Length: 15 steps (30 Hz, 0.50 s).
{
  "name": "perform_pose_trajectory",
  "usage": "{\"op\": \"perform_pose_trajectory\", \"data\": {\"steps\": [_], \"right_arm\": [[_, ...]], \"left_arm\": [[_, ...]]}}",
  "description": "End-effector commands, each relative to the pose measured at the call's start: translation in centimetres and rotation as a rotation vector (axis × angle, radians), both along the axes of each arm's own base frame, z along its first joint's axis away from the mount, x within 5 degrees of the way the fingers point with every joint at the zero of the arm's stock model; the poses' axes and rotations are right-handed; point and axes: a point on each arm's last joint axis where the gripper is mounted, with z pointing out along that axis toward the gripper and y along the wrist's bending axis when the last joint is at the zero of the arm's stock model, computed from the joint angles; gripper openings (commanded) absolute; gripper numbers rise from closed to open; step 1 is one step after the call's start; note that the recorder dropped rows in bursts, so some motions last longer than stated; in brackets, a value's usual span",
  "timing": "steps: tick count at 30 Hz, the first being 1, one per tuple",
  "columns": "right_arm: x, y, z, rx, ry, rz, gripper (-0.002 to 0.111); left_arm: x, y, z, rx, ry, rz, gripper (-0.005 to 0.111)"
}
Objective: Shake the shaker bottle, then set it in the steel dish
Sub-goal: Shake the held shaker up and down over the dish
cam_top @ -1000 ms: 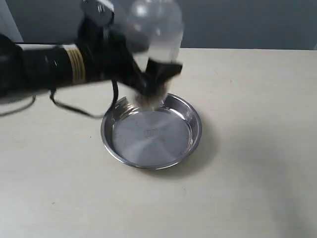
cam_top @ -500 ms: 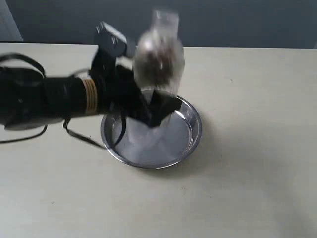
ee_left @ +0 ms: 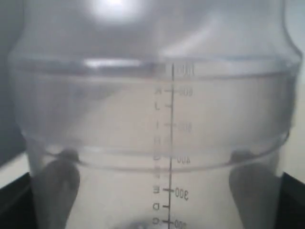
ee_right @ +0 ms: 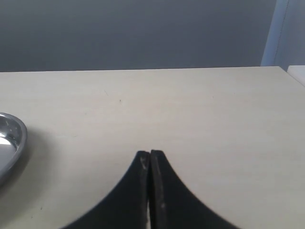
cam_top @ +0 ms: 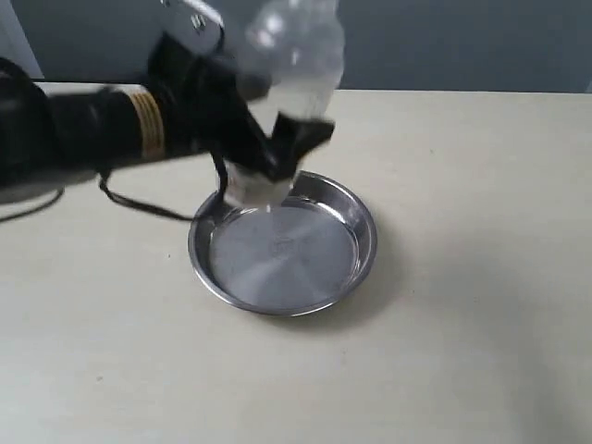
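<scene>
The shaker bottle [cam_top: 294, 57], clear and motion-blurred, hangs in the air over the back left rim of the steel dish [cam_top: 364, 242]. My left gripper [cam_top: 277, 153] is shut on its lower body. In the left wrist view the shaker bottle [ee_left: 157, 119] fills the frame, with a printed measuring scale and a dark finger [ee_left: 55, 191] on each side. The grains do not show clearly. My right gripper [ee_right: 150, 155] is shut on nothing, low over the table, with the steel dish's edge [ee_right: 10, 143] off to one side. It does not appear in the exterior view.
The dish lies on a pale beige table [cam_top: 462, 324]. A black cable [cam_top: 148, 208] dangles in a loop from the left arm. A dark grey wall [cam_top: 444, 42] runs behind the table's far edge.
The left arm swung down toward the dish half a second ago and has swung back up and away, carrying the bottle with it. The dish has not moved.
</scene>
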Motion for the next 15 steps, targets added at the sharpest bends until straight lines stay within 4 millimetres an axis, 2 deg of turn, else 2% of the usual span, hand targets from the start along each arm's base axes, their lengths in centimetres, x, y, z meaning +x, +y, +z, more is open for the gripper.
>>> {"op": "perform_pose_trajectory", "data": {"steps": [1,2,3,4,6,7,8,10,11,12,13,14,15], "right_arm": [[0.0,0.0,0.0,-0.001,-0.009,0.002,-0.001],[0.0,0.0,0.0,-0.001,-0.009,0.002,-0.001],[0.0,0.0,0.0,-0.001,-0.009,0.002,-0.001],[0.0,0.0,0.0,-0.001,-0.009,0.002,-0.001],[0.0,0.0,0.0,-0.001,-0.009,0.002,-0.001],[0.0,0.0,0.0,-0.001,-0.009,0.002,-0.001],[0.0,0.0,0.0,-0.001,-0.009,0.002,-0.001],[0.0,0.0,0.0,-0.001,-0.009,0.002,-0.001],[0.0,0.0,0.0,-0.001,-0.009,0.002,-0.001],[0.0,0.0,0.0,-0.001,-0.009,0.002,-0.001],[0.0,0.0,0.0,-0.001,-0.009,0.002,-0.001],[0.0,0.0,0.0,-0.001,-0.009,0.002,-0.001],[0.0,0.0,0.0,-0.001,-0.009,0.002,-0.001]], "left_arm": [[-0.3,-0.1,-5.2,0.039,0.155,0.021,0.0],[-0.1,-0.3,-5.9,0.011,0.181,0.021,0.0],[-0.3,-0.6,-4.8,-0.027,0.131,-0.018,0.0],[-0.6,-0.8,-2.8,-0.067,0.049,-0.061,0.0],[-1.6,-0.6,3.7,-0.132,-0.178,-0.106,0.0],[-1.8,-0.1,5.7,-0.114,-0.219,-0.064,0.0],[-1.6,0.4,5.5,-0.116,-0.159,0.0,0.0],[-1.1,0.4,-0.2,-0.022,0.03,0.034,0.0],[-1.0,0.3,-3.9,0.014,0.136,0.034,0.0],[-1.0,0.2,-6.3,-0.001,0.21,0.039,0.0],[-1.1,0.0,-6.7,-0.055,0.219,0.021,0.0],[-1.3,-0.3,-5.8,-0.101,0.175,-0.018,0.0],[-1.6,-0.6,-3.4,-0.169,0.077,-0.07,0.0]]}}
